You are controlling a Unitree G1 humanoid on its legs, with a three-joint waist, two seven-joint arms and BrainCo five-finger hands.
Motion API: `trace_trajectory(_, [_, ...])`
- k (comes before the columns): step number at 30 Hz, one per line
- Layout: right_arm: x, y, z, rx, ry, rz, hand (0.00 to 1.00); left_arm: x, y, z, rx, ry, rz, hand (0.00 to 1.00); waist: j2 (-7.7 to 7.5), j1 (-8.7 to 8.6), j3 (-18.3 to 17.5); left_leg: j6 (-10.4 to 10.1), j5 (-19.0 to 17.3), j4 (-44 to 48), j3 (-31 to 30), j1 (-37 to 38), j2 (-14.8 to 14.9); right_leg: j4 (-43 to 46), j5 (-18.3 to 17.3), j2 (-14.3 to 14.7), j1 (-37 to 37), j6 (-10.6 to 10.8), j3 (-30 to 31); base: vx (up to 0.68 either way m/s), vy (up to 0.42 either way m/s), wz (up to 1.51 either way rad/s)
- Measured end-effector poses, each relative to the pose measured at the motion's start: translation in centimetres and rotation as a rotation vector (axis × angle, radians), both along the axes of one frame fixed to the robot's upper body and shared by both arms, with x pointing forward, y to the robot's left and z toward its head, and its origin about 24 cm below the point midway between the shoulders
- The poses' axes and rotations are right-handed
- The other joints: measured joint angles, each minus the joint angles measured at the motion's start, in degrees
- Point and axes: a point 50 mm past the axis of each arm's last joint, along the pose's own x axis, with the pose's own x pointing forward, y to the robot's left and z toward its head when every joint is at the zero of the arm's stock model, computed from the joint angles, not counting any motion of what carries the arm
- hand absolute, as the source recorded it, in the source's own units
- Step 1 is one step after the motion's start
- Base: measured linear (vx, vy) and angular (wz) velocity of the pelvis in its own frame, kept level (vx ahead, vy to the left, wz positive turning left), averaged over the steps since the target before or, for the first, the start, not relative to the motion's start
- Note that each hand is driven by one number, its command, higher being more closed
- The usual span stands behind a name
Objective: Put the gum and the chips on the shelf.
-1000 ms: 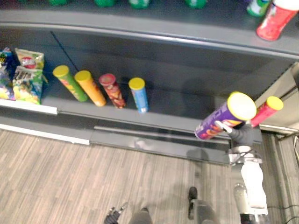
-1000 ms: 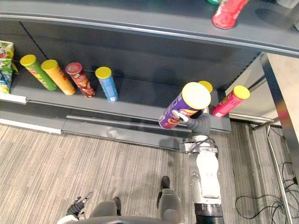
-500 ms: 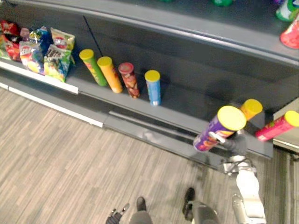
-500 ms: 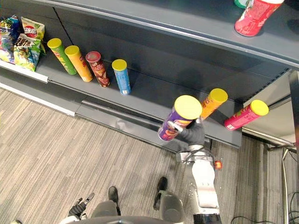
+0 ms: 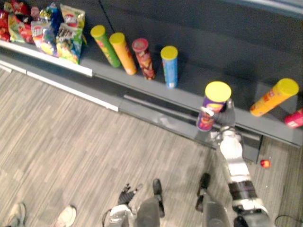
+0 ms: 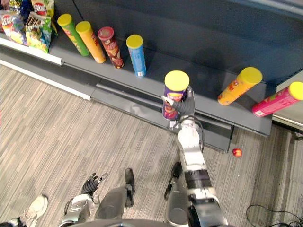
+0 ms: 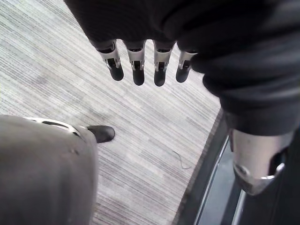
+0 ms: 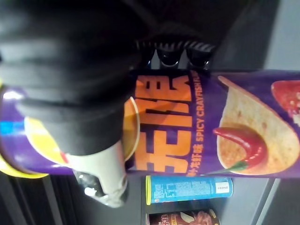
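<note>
The right hand's dark-tipped fingers [image 8: 168,55] curl over one side of the purple chips can [image 8: 234,122] and the silver thumb [image 8: 101,180] presses the opposite side, so the right hand [image 6: 183,108] is clamped round the smooth, glossy tube. The can stands upright with its flat yellow lid on top, right at the front edge of the grey shelf [image 6: 203,80]. The hand covers its lower part, so whether its base rests on the shelf cannot be told. Behind it lies a bare stretch of matt shelf between the blue can [image 6: 136,54], upright to the left, and the orange can [image 6: 239,85], upright to the right. Beyond that a pink can [image 6: 279,99] also stands upright, cut off at the picture's edge. Left of the blue one, close together in a row, stand a dark red can [image 6: 110,45], a second orange can [image 6: 90,40] and a green can [image 6: 71,33], then crinkled chip bags [image 6: 33,23], partly cut off. The left hand [image 7: 136,65] hangs low with straight, relaxed fingers, holding nothing, over the striped grey floor [image 6: 71,132]. A small red object [image 6: 236,152] lies on the floor just below the shelf's base, too small to identify. A person's shoe [image 6: 33,208] shows at the lower left corner.
</note>
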Motion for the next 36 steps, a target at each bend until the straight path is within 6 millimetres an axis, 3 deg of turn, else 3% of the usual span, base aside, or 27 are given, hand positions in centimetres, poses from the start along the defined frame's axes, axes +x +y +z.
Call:
trace_trajectory(2, [1.1,-0.3,1.8,0.006,-0.041,-0.032,1.00,0.5,-0.2,0.3,-0.014,-0.022,0.005,0.00,0.81,0.09,1.4,0.5,0.4,0.1,-1.2,-1.5,-0.3,0.6,0.0,-0.3,-1.1,0.0,-0.7,-0.04,0.017,0.23])
trace_trajectory(3, [2.2,-1.6,3.5,-0.002,-0.074,-0.103,1.00,1.5,-0.7,0.8,-0.013,-0.057,-0.024,0.00,1.92,0.58,3.3,0.9,1.0,0.1,-1.9,-2.2,-0.7,1.4,0.0,-0.8,-1.7,0.0,-1.4,-0.03,0.015,0.25])
trace_trajectory(8, [4.4,-4.2,7.2,0.060,-0.111,-0.268,1.00,3.1,-1.3,2.0,-0.025,-0.148,-0.038,0.00,3.76,1.69,6.5,1.3,1.9,0.4,-2.9,-4.2,-1.7,2.9,0.0,-2.0,-3.6,0.0,-2.0,-0.02,0.028,0.15])
trace_trajectory(11, [5.0,-5.1,8.9,0.092,-0.130,-0.324,1.00,3.5,-1.7,2.3,-0.021,-0.165,-0.045,0.00,4.36,2.43,6.8,1.4,2.0,1.1,-3.5,-6.4,-2.1,3.8,0.0,-2.6,-5.6,0.0,-2.0,-0.01,0.021,0.09])
trace_trajectory(18, [5.7,-8.7,14.1,0.169,-0.204,-0.462,1.00,5.1,-2.9,3.1,-0.038,-0.210,-0.088,0.00,7.61,4.06,8.3,2.2,3.2,1.7,-5.2,-10.6,-3.5,6.0,-0.1,-4.4,-9.5,-0.1,-2.8,-0.02,0.011,0.14])
trace_trajectory(29, [4.7,-11.7,16.8,0.269,-0.273,-0.581,1.00,5.9,-3.8,3.6,-0.060,-0.230,-0.118,0.00,8.17,4.92,8.5,2.3,5.1,-0.4,-5.4,-12.4,-4.0,7.0,-0.1,-5.0,-12.7,-0.1,-2.5,0.00,-0.026,0.02])
trace_trajectory(36, [4.1,-12.5,18.3,0.300,-0.315,-0.652,1.00,6.8,-4.5,4.2,-0.056,-0.261,-0.150,0.00,8.46,5.58,8.3,2.2,5.4,-0.3,-5.2,-13.6,-4.3,8.5,-0.4,-5.2,-14.9,-0.6,-2.0,0.01,-0.044,-0.02])
